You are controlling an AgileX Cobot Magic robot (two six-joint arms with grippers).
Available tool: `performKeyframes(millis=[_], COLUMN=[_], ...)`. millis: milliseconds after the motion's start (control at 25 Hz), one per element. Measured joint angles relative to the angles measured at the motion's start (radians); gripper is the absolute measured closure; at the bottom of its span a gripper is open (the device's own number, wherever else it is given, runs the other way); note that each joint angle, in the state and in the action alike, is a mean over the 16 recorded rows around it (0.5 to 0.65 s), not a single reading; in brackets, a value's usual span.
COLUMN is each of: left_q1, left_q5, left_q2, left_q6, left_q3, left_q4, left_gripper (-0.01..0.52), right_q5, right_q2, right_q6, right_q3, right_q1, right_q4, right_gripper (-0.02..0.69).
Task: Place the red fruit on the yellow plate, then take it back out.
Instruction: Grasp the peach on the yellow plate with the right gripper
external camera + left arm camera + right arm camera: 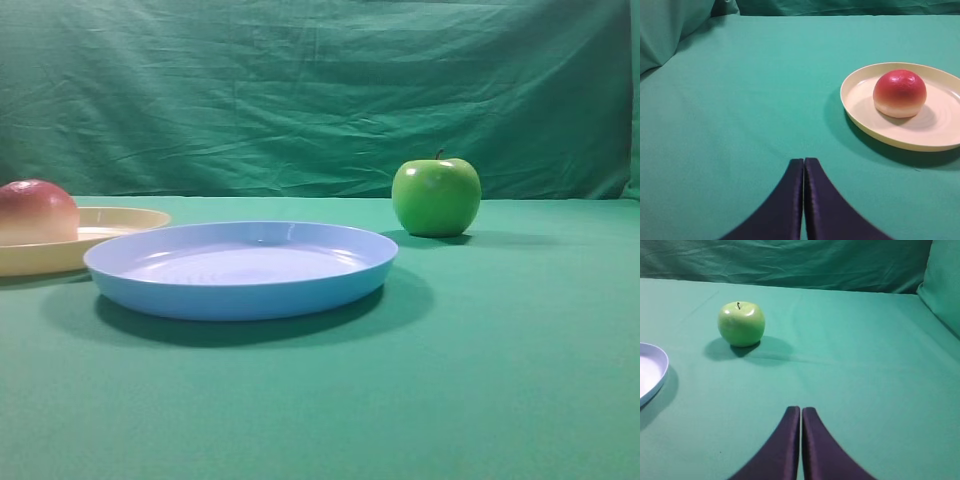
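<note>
Resting apart frm jaws (plated): red fruit [899,93]

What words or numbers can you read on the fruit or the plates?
There are none to read in any view.
red fruit: plain skin, no sticker or label.
yellow plate: bare, no writing.
green apple: only a shiny highlight, no sticker.
blue plate: no print on the rim or inside.
green cloth: no marks or signs.
</note>
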Motion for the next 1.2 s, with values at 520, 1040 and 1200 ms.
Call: performKeyframes(millis=[520,1040,1200], left_q1=[0.000,0.000,0.000], left_q5=[0.000,0.000,0.000], left_q2=[0.000,0.000,0.000], left_q6=[0.000,0.000,0.000], left_q3=[0.000,0.000,0.000], left_q4=[0.000,0.000,0.000], left_gripper=[0.514,0.514,0.514], right_q5=[0.037,0.021,0.013], right_q2=[0.000,0.028,0.097], right_q6=[0.000,0.000,0.000], right_q3=[0.018,-0.013,-0.073], right_q1=[0.000,0.000,0.000], right_q4=[-0.006,0.011,0.022], right_gripper=[0.665,0.665,0.665])
